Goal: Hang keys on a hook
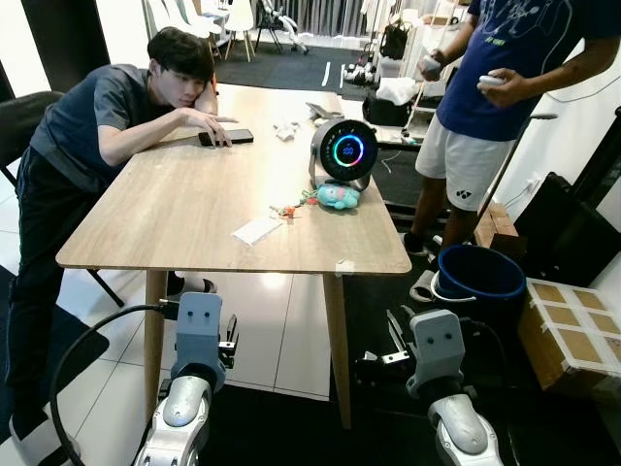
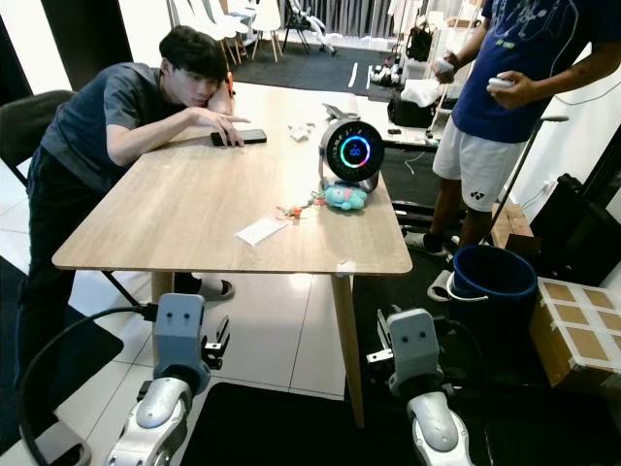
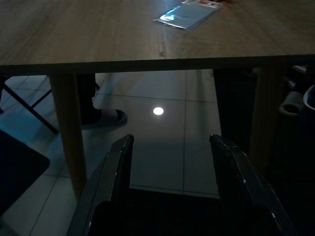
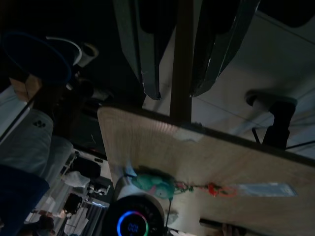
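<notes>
The keys (image 1: 284, 211) lie on the wooden table (image 1: 175, 214), joined to a teal plush keychain (image 1: 338, 197) in front of a round grey device with a glowing ring (image 1: 346, 150). In the right wrist view the plush keychain (image 4: 153, 180) and its red trinkets (image 4: 212, 189) lie on the tabletop. Both arms are held low in front of the table's near edge. My left gripper (image 3: 170, 140) is open and empty below the table edge. My right gripper (image 4: 174, 93) is open too, facing the near right table leg (image 1: 337, 340).
A white card (image 1: 257, 230) lies near the keys. A person (image 1: 107, 126) leans on the table's left side by a phone (image 1: 226, 137). Another person (image 1: 495, 97) stands at the right. A blue bucket (image 1: 480, 277) and cardboard boxes (image 1: 572, 335) stand at the right.
</notes>
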Tool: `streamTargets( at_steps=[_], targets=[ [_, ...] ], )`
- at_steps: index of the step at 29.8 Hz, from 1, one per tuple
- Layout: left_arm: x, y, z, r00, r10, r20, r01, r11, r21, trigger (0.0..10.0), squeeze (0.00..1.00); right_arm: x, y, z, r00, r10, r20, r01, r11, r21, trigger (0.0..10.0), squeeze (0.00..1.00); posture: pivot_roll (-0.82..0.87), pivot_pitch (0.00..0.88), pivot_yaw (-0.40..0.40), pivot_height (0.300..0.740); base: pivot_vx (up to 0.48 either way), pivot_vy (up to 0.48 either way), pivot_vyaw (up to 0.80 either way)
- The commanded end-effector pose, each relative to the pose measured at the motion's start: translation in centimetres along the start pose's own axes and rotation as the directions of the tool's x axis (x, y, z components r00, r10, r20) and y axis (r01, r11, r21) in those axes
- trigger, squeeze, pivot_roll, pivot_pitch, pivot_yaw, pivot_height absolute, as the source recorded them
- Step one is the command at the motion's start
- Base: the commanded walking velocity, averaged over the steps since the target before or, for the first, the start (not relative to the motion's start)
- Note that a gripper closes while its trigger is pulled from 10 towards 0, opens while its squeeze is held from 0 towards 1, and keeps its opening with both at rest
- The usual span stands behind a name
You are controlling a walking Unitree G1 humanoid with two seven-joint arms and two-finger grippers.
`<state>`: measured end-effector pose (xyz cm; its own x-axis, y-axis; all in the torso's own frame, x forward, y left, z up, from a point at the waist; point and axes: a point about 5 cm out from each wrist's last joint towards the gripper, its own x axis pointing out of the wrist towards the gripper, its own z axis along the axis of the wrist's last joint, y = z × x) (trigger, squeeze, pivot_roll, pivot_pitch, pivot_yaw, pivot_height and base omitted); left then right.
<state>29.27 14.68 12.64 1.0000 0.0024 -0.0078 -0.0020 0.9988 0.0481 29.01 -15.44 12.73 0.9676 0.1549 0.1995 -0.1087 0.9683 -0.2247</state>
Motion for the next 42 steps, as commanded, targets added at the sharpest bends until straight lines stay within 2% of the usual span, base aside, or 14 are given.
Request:
streamTargets(
  at_steps=[1, 7, 13, 42],
  targets=[
    [0.0, -0.6, 0.2, 1.0, -0.011, 0.004, 0.011, 1.0, -0.019, 10.0, 0.0, -0.1, -0.4, 0.2, 1.0, -0.011, 0.001, 0.011, 1.0, 0.005, 10.0, 0.0, -0.01, 0.14, -0.023, 0.74, 0.0, 0.0, 0.0],
    [0.6, -1.2, 1.6, 0.998, -0.038, 0.048, 0.04, 0.998, -0.043, 10.0, 0.0, 0.6, -0.7, 1.5, 0.998, -0.044, 0.044, 0.042, 0.998, 0.056, 10.0, 0.0, -0.01, 0.134, -0.002, 0.74, 0.0, 0.0, 0.0],
    [1.1, -1.7, 2.4, 0.995, -0.066, 0.078, 0.069, 0.997, -0.042, 10.0, 0.0, 0.6, -1.0, 1.4, 0.997, -0.067, 0.042, 0.064, 0.996, 0.059, 10.0, 0.0, -0.01, 0.132, 0.011, 0.74, 0.094, 0.0, 0.0],
    [1.2, -1.4, 2.7, 0.995, -0.065, 0.073, 0.068, 0.997, -0.036, 10.0, 0.0, 0.2, -0.5, 1.0, 0.997, -0.073, 0.018, 0.071, 0.994, 0.081, 10.0, 0.0, 0.0, 0.142, 0.022, 0.74, 0.371, 0.0, -0.04]
  ],
)
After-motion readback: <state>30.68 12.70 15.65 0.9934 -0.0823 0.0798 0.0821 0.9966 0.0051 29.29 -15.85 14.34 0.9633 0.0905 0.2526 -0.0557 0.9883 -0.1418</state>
